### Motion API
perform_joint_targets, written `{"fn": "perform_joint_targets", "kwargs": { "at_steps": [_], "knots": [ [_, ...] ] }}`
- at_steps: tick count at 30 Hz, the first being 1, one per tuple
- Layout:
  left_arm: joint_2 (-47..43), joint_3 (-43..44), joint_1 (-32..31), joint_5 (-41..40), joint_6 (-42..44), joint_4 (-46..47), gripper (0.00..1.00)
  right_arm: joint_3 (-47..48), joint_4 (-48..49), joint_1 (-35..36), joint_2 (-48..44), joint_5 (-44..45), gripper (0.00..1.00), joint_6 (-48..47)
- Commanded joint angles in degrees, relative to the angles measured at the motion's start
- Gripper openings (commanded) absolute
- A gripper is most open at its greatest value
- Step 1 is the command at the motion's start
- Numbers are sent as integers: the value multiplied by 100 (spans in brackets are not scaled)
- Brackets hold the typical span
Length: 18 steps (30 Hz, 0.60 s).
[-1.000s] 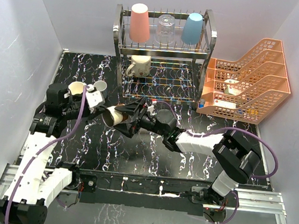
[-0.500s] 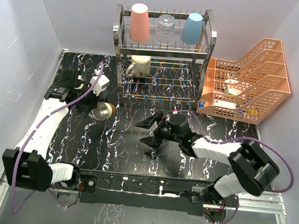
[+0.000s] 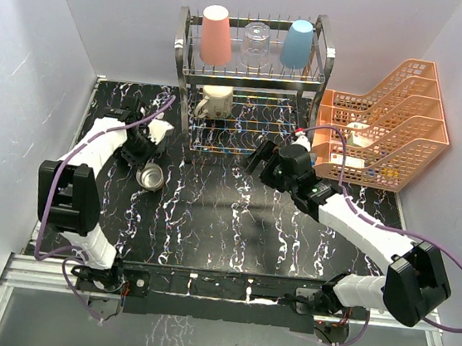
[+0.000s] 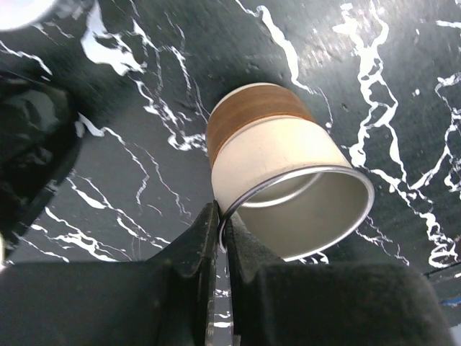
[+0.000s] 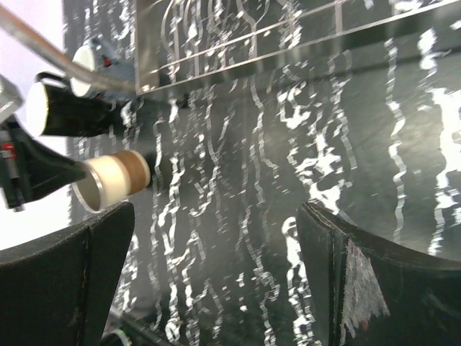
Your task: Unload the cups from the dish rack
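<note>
L gripper [image 4: 222, 225] pinches metal cup [image 4: 277, 162] by rim, tipped, low over table [image 3: 209, 221] at left. R gripper [image 5: 216, 241] wide, empty. Black cup [image 5: 68, 112] is off too, prob. grey cup [image 5: 85, 61] beside it. Rack [image 3: 181, 50] holds 4: pink [image 3: 216, 35], glass [image 3: 255, 45], blue [image 3: 297, 43], mug [image 3: 216, 101].

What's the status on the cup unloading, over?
Left fingers shut on rim of brownish cup. Right fingers open, empty, near dish rack. Racked: pink tumbler, clear glass, blue tumbler, cream mug. Nothing in the way.

dish rack [image 3: 254, 80]: rear centre | trays [image 3: 402, 138]: right of rack
</note>
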Motion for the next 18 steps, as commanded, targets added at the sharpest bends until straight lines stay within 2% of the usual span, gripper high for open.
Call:
{"fn": "perform_joint_targets", "kwargs": {
  "at_steps": [1,4,8,13,18],
  "knots": [
    [202,529,-21,-168,-143,-262,3,222,-172,-181,-87,713,98,-1025],
    [280,595,-21,-142,-176,-231,15,188,95,-333,-33,647,98,-1208],
    [209,651,-21,-32,-64,-301,46,330,413,-457,272,650,98,-1549],
    [32,1092,26,96,-37,-524,63,831,984,-461,942,850,98,-2160],
    [-44,2134,396,713,-206,-1095,82,1637,1793,-460,1966,859,98,-2862]
  ]
}}
